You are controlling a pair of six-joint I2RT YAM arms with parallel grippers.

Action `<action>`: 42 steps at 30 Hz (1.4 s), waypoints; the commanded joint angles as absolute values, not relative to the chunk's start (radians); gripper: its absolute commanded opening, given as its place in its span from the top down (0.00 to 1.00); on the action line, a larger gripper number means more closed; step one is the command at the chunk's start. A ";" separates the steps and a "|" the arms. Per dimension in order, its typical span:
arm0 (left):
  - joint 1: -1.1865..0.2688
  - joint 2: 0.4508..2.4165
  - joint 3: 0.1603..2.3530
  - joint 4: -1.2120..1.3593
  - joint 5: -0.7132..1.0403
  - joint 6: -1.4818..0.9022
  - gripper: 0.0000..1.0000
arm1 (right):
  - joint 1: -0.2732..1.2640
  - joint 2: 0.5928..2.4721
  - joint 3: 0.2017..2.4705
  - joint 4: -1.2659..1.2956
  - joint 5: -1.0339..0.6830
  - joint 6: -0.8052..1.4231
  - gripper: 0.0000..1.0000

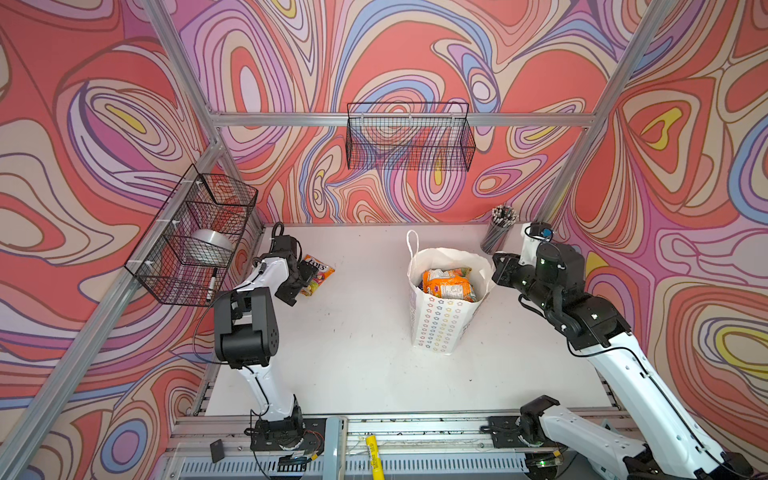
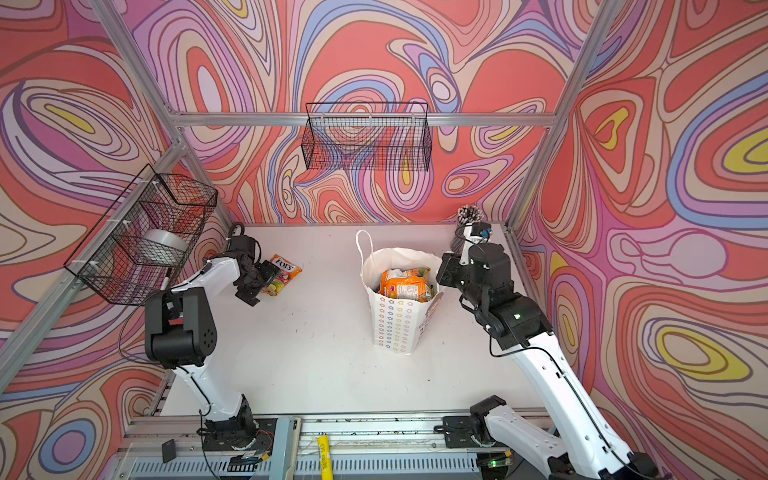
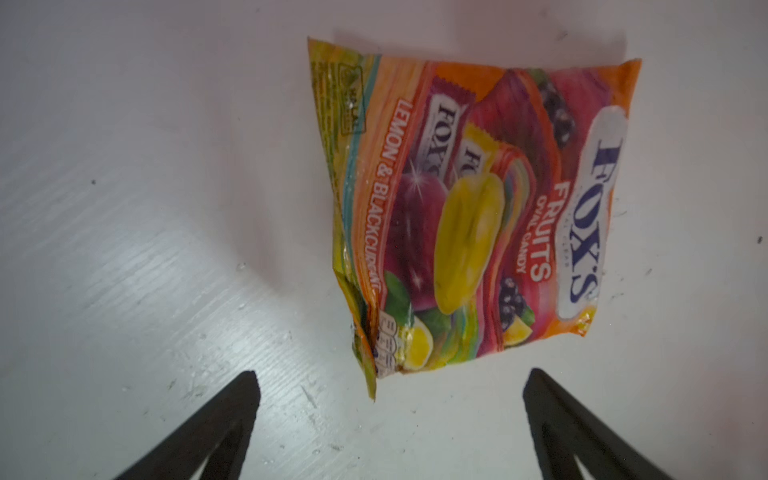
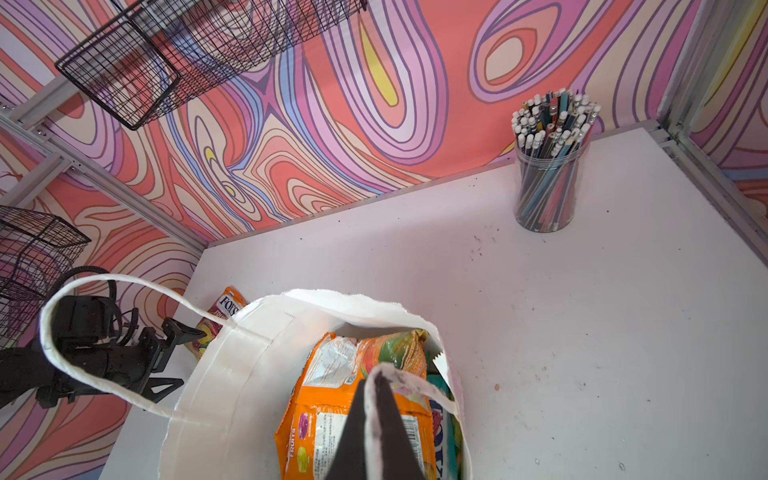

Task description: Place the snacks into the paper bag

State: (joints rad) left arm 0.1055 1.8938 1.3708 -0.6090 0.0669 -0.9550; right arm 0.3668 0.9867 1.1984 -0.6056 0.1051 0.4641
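A glossy orange FOX'S packet (image 3: 465, 216) lies flat on the tabletop (image 3: 124, 208) under the wide-open, empty left claw (image 3: 392, 374). Light and slippery, it is probably best pinched at an edge. The cord handle (image 4: 440, 399) of the white paper bag (image 4: 232, 374) is clamped by the right claw (image 4: 374, 382).

- FOX'S packet (image 3: 469, 208): glossy plastic film, crinkled, with glare along its creases.
- packets in the bag (image 4: 307, 399): the same shiny plastic, orange, creased.
- paper bag (image 1: 440, 328): matt white paper, with a handle (image 4: 124, 283) of soft white cord.
- desk (image 1: 353, 365) — matt white board, faintly grained, scuffed and specked.
- wire baskets (image 1: 409, 141): thin black metal mesh.
- pencil jar (image 4: 544, 195) at the desk's far right corner — clear smooth plastic.
- left gripper (image 3: 392, 372): matt black fingers.
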 commanded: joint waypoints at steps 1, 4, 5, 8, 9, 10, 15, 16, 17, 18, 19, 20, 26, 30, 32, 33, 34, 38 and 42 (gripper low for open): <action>0.106 1.938 1.452 -0.682 0.003 -0.983 0.00 | 0.363 0.988 1.198 -0.578 0.117 0.457 1.00; 0.105 1.990 1.496 -0.697 -0.015 -0.995 0.02 | 0.363 0.985 1.197 -0.582 0.128 0.460 1.00; 0.106 2.006 1.510 -0.706 -0.020 -1.001 0.04 | 0.364 0.982 1.198 -0.584 0.131 0.462 1.00; 0.105 2.048 1.543 -0.722 -0.014 -1.012 0.11 | 0.364 0.976 1.202 -0.599 0.140 0.464 1.00; 0.105 2.057 1.550 -0.723 -0.014 -1.015 0.12 | 0.363 0.973 1.203 -0.604 0.142 0.464 1.00; 0.106 2.067 1.557 -0.723 -0.013 -1.013 0.12 | 0.363 0.969 1.204 -0.609 0.143 0.465 1.00; 0.107 2.113 1.593 -0.750 -0.015 -1.006 0.13 | 0.364 0.951 1.202 -0.619 0.146 0.476 1.00; 0.107 2.120 1.596 -0.750 -0.014 -1.009 0.15 | 0.363 0.951 1.204 -0.621 0.145 0.478 1.00; 0.109 2.128 1.601 -0.750 -0.011 -1.011 0.18 | 0.363 0.950 1.206 -0.623 0.142 0.481 1.00; 0.110 2.137 1.605 -0.751 -0.005 -1.018 0.21 | 0.364 0.948 1.209 -0.625 0.141 0.483 1.00; 0.113 2.144 1.608 -0.748 0.001 -1.021 0.22 | 0.363 0.947 1.214 -0.628 0.139 0.485 1.00; 0.115 2.150 1.615 -0.747 0.007 -1.023 0.25 | 0.364 0.944 1.219 -0.632 0.139 0.485 1.00; 0.127 2.161 1.611 -0.716 0.029 -1.022 0.52 | 0.364 0.926 1.239 -0.651 0.143 0.491 1.00; 0.135 2.119 1.552 -0.620 0.089 -1.021 0.65 | 0.363 0.919 1.233 -0.665 0.155 0.499 1.00; 0.135 2.068 1.510 -0.565 0.115 -1.011 0.71 | 0.363 0.918 1.231 -0.673 0.167 0.496 1.00; 0.134 2.034 1.477 -0.539 0.125 -1.014 0.74 | 0.363 0.919 1.228 -0.673 0.175 0.494 1.00; 0.135 2.000 1.448 -0.513 0.135 -1.014 0.77 | 0.364 0.920 1.226 -0.673 0.182 0.493 1.00; 0.135 1.823 1.312 -0.428 0.153 -1.029 0.83 | 0.363 0.936 1.227 -0.672 0.176 0.495 1.00; 0.135 1.645 1.199 -0.375 0.160 -1.040 0.88 | 0.363 0.937 1.227 -0.663 0.169 0.506 1.00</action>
State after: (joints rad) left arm 0.1326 1.7584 1.2270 -0.4618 0.1448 -1.0183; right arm 0.3668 0.9379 1.2060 -0.6846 0.1612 0.4953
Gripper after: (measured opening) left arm 0.135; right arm 0.047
